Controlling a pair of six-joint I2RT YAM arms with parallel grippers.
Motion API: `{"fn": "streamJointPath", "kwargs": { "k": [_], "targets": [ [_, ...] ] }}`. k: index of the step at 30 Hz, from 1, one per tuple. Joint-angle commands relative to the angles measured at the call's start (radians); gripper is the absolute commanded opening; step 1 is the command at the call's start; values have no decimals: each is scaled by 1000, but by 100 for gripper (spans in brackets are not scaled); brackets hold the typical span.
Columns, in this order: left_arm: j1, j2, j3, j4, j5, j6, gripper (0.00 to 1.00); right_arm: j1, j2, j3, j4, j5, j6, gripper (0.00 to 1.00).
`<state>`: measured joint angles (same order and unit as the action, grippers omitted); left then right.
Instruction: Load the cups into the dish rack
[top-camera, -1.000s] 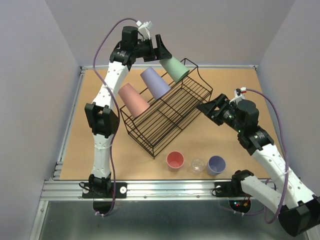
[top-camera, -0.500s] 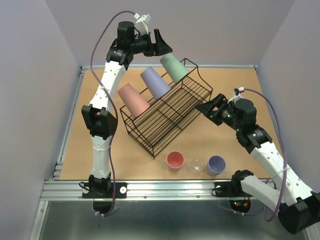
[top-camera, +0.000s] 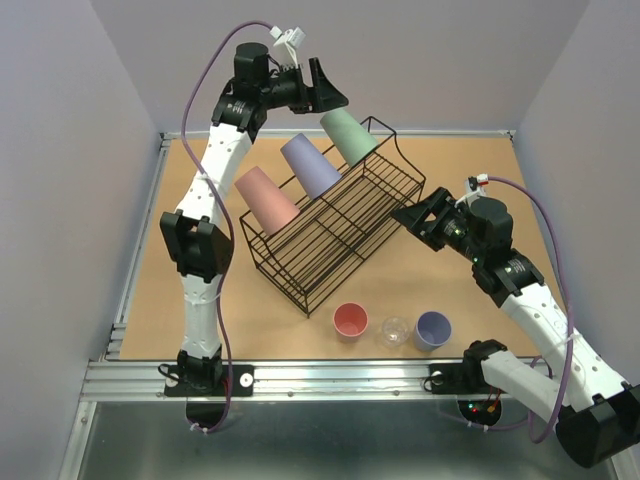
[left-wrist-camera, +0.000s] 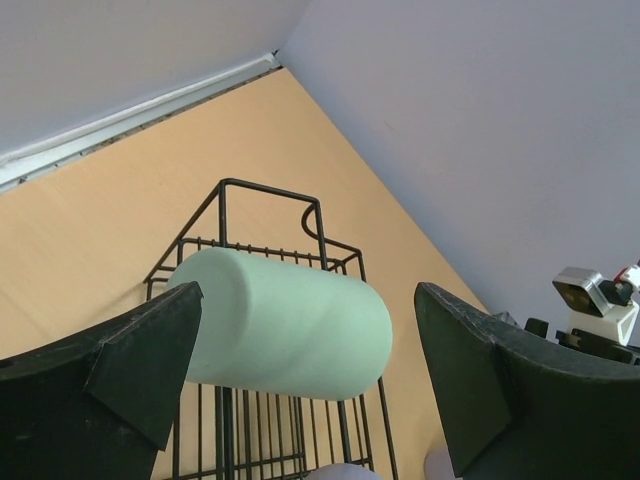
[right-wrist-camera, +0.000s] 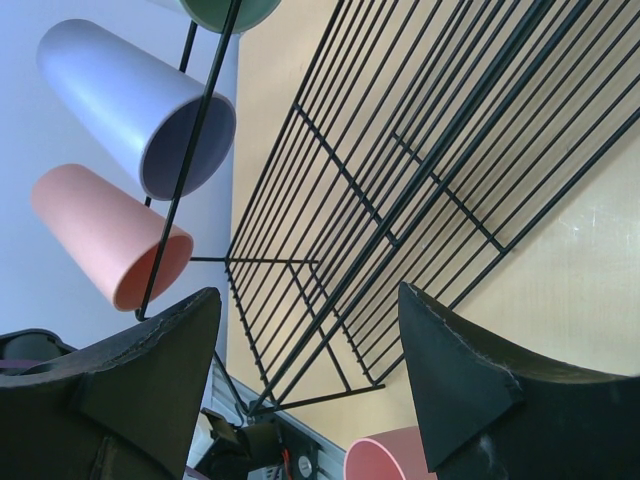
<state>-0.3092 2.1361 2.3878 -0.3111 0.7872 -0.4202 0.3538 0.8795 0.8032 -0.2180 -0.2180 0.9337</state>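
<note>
Left hand (top-camera: 322, 90), fingers apart, hovers above the green cup (top-camera: 350, 135), which leans in the dish rack (top-camera: 345, 225) beside a lavender cup (top-camera: 310, 165) and a pink cup (top-camera: 267, 200). Right hand (top-camera: 415, 222) is spread and empty. Three small cups (top-camera: 350, 320) stand on the counter (top-camera: 460, 170).

Bright, even light; shadows faint. Ahead of my left claw (left-wrist-camera: 307, 300) everything is sharp; mild glare whitens the table (right-wrist-camera: 590, 265) beyond my right claw (right-wrist-camera: 308, 295).
</note>
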Motion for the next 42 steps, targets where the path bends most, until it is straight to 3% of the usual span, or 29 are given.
{"fn": "streamJointPath", "kwargs": {
  "k": [1, 24, 37, 42],
  "targets": [
    [-21, -58, 1, 20, 29, 21, 99, 1, 1, 17, 17, -9, -16, 77],
    [-62, -88, 14, -11, 1, 64, 99, -1, -14, 4, 19, -3, -10, 77],
    [-62, -136, 47, -31, -109, 101, 99, -1, -25, 1, 17, -9, -3, 77],
    [-61, -195, -16, 30, -186, 106, 99, -1, -30, -2, 19, -12, -3, 77]
  ]
}}
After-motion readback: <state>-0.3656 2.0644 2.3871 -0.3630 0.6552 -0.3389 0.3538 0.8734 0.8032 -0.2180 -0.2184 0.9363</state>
